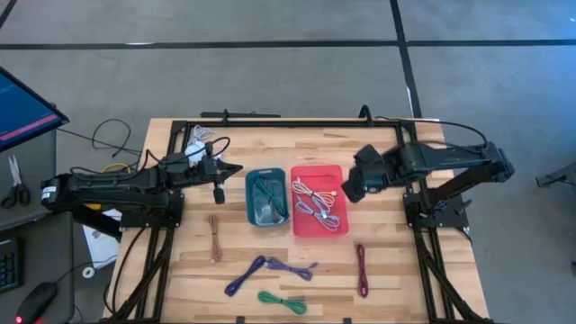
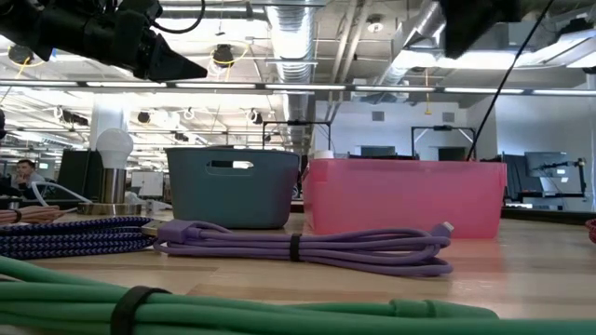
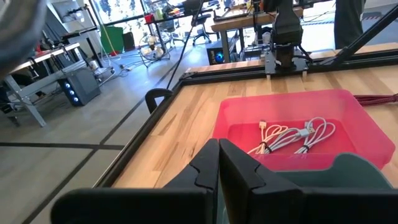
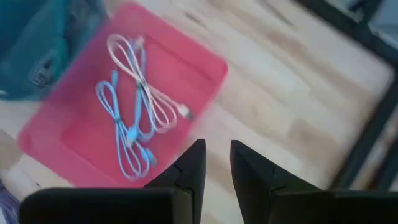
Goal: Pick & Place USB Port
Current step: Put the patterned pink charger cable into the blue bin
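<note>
Table (image 1: 396, 261), one, pale wood with a black frame. Bins, two, standing side by side at its middle: one teal bin (image 1: 266, 197) and one red bin (image 1: 318, 199). Teal bin contents: two coiled cables, one dark green and one dark grey, exact make-up too small to tell. Red bin contents: two coiled USB cables, one white-pink cable (image 4: 149, 81) and one light blue cable (image 4: 127, 127), lying crossed on the bin floor. Loose bundled cables on the table, five, all nearer the front edge than the bins: one brown cable (image 1: 214, 237), one dark purple cable (image 1: 245, 274), one lilac cable (image 1: 291, 268), one green cable (image 1: 282, 301), one maroon cable (image 1: 362, 268). Left gripper (image 1: 236, 168), one, raised above the table just beside the teal bin; its fingers (image 3: 239, 168) are pressed together with nothing between them. Right gripper (image 1: 347, 191), one, raised just past the red bin's outer edge, over bare wood; its fingers (image 4: 189, 165) stand a narrow gap apart and carry nothing. One monitor (image 1: 22, 108) and one pair of scissors (image 1: 15, 180) lie off the table on the left.
</note>
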Available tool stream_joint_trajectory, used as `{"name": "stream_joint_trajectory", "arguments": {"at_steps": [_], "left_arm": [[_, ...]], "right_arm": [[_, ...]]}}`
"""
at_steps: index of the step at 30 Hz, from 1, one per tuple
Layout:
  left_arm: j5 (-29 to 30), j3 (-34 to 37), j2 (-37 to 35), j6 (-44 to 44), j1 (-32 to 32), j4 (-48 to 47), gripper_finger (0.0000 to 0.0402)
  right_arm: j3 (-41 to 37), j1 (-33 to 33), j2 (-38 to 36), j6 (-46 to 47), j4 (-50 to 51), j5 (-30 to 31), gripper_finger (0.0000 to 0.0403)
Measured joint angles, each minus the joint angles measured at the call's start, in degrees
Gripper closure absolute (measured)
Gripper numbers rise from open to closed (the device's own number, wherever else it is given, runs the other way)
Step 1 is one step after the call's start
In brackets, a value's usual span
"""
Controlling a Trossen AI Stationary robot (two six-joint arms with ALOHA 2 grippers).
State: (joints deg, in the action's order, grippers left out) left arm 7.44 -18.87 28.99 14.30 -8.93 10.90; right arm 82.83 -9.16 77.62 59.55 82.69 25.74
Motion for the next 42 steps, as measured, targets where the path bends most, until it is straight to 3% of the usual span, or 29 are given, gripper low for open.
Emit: {"name": "stream_joint_trajectory", "arguments": {"at_steps": [5,11,18,23,33,37,42], "left_arm": [[0.0,0.0,0.0,0.0,0.0,0.1,0.0389],[0.0,0.0,0.0,0.0,0.0,0.3,0.0389],[0.0,0.0,0.0,0.0,0.0,0.4,0.0389],[0.0,0.0,0.0,0.0,0.0,0.6,0.0389],[0.0,0.0,0.0,-0.2,0.0,0.7,0.0389],[0.0,0.0,0.0,-0.2,0.0,0.7,0.0389],[0.0,0.0,0.0,-0.2,0.0,0.7,0.0389]], "right_arm": [[0.0,-8.8,-0.1,13.4,4.1,-0.8,0.0336],[0.0,-18.7,1.0,20.6,3.9,-2.3,0.0336],[0.0,-25.6,6.3,34.4,5.6,-10.3,0.0326],[0.0,-28.1,11.9,39.3,5.4,-16.6,0.0289],[0.0,-30.7,23.9,41.7,0.3,-24.0,0.0172],[0.0,-31.0,28.2,40.9,-2.6,-24.4,0.0160],[0.0,-31.3,31.8,40.7,-7.4,-24.4,0.0173]]}}
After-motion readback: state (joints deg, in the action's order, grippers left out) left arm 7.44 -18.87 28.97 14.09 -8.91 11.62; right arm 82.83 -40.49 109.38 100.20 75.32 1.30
